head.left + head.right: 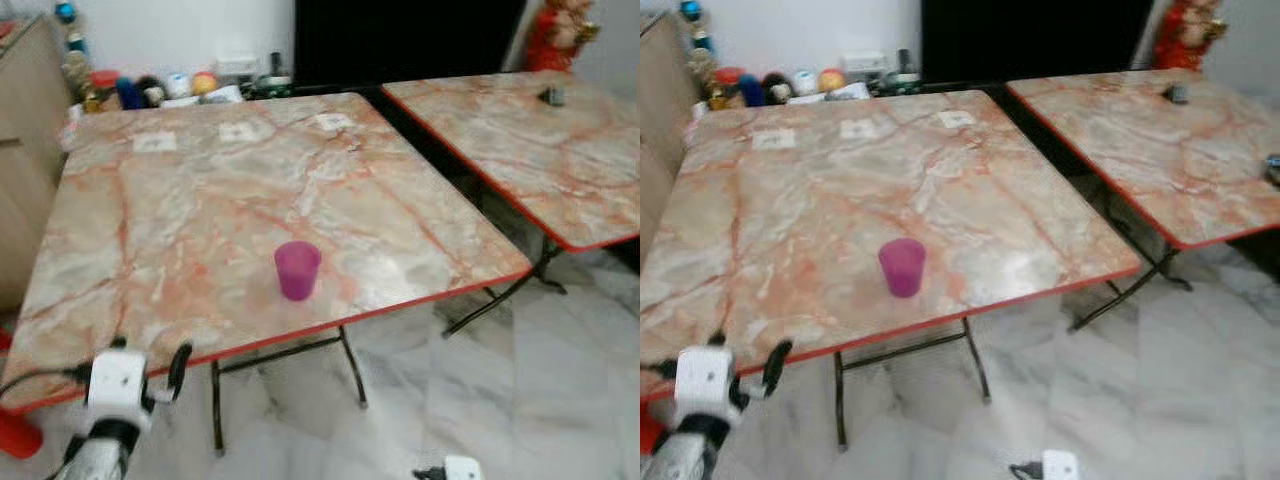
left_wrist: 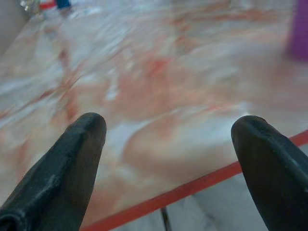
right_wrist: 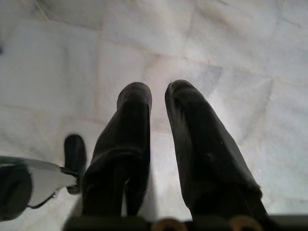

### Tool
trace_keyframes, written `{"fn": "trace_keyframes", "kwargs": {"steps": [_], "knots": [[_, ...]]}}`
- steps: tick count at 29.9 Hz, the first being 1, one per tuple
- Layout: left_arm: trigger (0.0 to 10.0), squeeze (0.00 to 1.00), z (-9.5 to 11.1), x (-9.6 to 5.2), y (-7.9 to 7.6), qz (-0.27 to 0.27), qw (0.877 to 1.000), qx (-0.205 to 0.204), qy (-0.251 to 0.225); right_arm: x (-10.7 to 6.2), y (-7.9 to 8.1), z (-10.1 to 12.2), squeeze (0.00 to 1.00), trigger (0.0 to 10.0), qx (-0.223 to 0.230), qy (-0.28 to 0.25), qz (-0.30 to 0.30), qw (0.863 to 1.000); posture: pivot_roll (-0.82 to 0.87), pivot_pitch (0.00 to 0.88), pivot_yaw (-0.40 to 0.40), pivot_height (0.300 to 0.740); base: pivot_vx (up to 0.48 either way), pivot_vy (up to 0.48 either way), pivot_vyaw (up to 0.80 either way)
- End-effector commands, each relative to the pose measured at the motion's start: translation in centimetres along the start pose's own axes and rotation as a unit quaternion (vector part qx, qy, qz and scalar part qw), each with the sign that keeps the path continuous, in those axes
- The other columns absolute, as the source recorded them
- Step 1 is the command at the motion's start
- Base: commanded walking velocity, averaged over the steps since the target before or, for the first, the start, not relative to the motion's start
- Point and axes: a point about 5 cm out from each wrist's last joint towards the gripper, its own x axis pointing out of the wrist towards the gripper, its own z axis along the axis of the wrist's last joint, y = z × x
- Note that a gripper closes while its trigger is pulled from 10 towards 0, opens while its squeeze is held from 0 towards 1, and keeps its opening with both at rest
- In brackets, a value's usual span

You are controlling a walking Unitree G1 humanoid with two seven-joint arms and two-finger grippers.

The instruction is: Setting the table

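Observation:
A purple plastic cup (image 1: 297, 270) stands upright near the front edge of a marble-patterned folding table (image 1: 200, 210) with a red rim. My left gripper (image 2: 171, 124) is open, its fingers wide apart and nothing between them. It hovers at the table's front left edge, well left of the cup (image 2: 301, 29) and apart from it. In the head views the left gripper (image 1: 150, 362) sits low at the left. My right gripper (image 3: 158, 89) hangs over the pale floor tiles, fingers nearly together and holding nothing.
A second marble table (image 1: 560, 160) stands to the right with a small dark object (image 1: 553, 96) on it; a gap of floor lies between the tables. Three white cards (image 1: 240, 131) lie along the far edge. A wooden cabinet (image 1: 25, 150) flanks the left; clutter (image 1: 150, 88) lines the back wall.

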Motion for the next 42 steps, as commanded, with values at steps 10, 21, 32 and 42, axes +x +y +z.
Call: {"fn": "trace_keyframes", "kwargs": {"steps": [10,21,32,42], "knots": [[10.0,0.0,0.5,0.1,-0.3,0.0,1.0,-0.011,-0.015,-0.1,-0.7,-0.4,0.0,10.0,0.002,0.008,-0.01,1.0,0.07,0.065,-0.023,0.74,0.0,-0.033,0.0],[10.0,0.0,0.1,0.1,-0.8,-0.02,1.0,-0.021,-0.006,-0.1,-0.7,-0.4,0.0,10.0,0.001,0.009,-0.011,1.0,0.07,0.065,-0.024,0.74,0.0,0.0,0.0],[10.0,0.0,-0.5,1.0,-3.1,-0.088,0.995,-0.037,0.011,-0.1,-0.7,-0.4,0.0,10.0,-0.001,0.009,-0.01,1.0,0.07,0.06,-0.028,0.74,0.0,0.0,0.0],[10.0,0.0,0.1,2.5,-3.4,-0.066,0.997,-0.046,-0.009,-0.1,-0.8,-0.5,0.0,10.0,-0.002,0.013,-0.011,1.0,0.06,0.064,-0.03,0.74,0.0,0.0,-0.16]]}}
